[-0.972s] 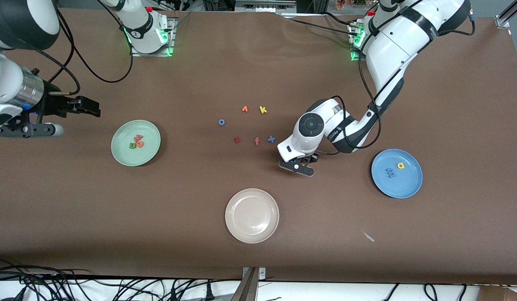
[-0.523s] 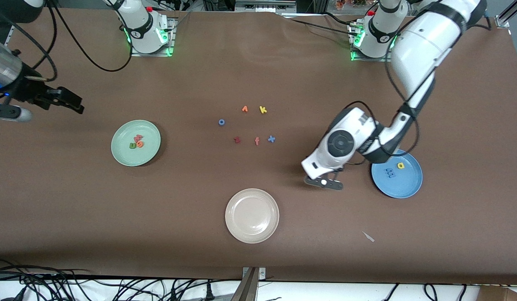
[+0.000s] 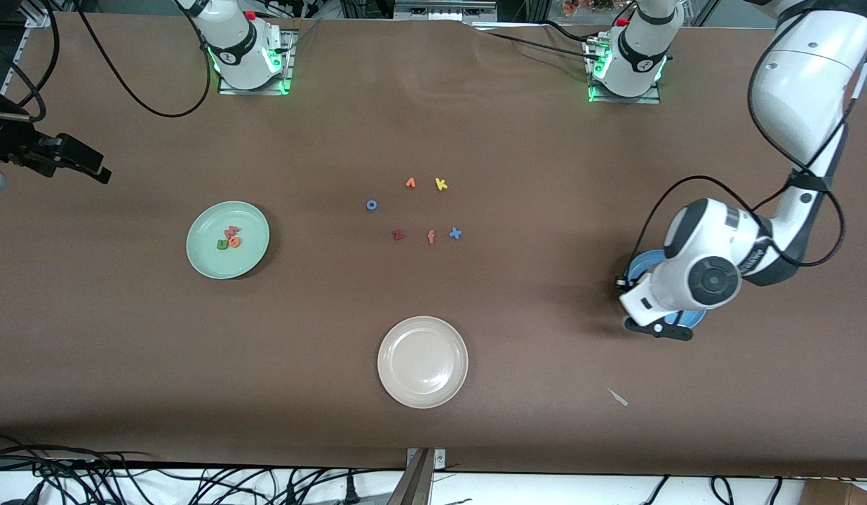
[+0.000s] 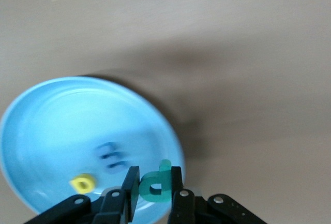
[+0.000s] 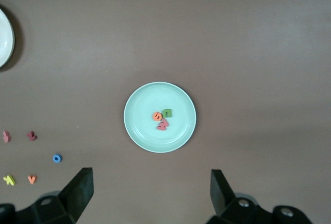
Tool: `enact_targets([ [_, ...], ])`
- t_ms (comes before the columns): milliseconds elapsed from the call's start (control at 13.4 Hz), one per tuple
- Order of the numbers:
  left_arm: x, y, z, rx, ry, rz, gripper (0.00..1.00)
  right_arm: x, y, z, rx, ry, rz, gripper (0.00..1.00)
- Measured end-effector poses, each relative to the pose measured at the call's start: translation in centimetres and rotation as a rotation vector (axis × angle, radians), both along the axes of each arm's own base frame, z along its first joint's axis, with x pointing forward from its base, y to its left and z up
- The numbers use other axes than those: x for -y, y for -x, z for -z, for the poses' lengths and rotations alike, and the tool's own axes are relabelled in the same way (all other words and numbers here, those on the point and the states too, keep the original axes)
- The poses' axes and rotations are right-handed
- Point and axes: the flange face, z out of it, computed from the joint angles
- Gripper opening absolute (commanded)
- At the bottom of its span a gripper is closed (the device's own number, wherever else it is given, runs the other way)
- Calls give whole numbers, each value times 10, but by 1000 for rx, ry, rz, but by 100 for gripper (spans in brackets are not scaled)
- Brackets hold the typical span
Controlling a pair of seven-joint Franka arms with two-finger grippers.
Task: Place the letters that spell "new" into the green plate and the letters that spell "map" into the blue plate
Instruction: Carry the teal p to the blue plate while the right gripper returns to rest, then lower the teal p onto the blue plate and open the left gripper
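Right claw [image 5: 150, 193], spread wide and holding nothing, hangs over the surface [image 3: 125, 337] toward the right arm's end; green plate [image 3: 254, 242] below it holds a green letter [image 3: 222, 244], an orange letter [image 3: 234, 242] and a pink letter [image 3: 231, 231] clustered together. Mid-surface: six loose small letters, with a beige plate [image 3: 422, 361] nearer the front camera. Left claw [image 4: 153, 195], pinching a teal letter [image 4: 155, 181], hangs over the edge of the blue plate [image 4: 51, 115], which holds a blue letter [image 4: 110, 155] and a yellow letter [image 4: 81, 183].

teal p [image 4: 155, 183], blue plate [image 4: 46, 125], brown table [image 3: 546, 175]
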Motion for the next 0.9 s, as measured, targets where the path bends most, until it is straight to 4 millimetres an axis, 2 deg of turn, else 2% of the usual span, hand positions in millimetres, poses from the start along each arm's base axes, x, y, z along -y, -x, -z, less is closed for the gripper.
enact_targets([
  [75,-20,-1,0,-4,8,5,23,-2,0,0,-2,0,-18,100],
  [150,-35,-2,2,-9,12,1,99,-9,0,0,-2,6,-37,100],
  [224,-44,-1,5,-14,15,-3,100,-18,0,-1,-1,21,-56,100],
  [523,-55,-3,3,-9,17,-19,100,-39,3,-2,-6,49,-101,100],
  [897,-62,-8,-16,22,7,-32,100,-36,3,-2,-10,50,-96,100],
])
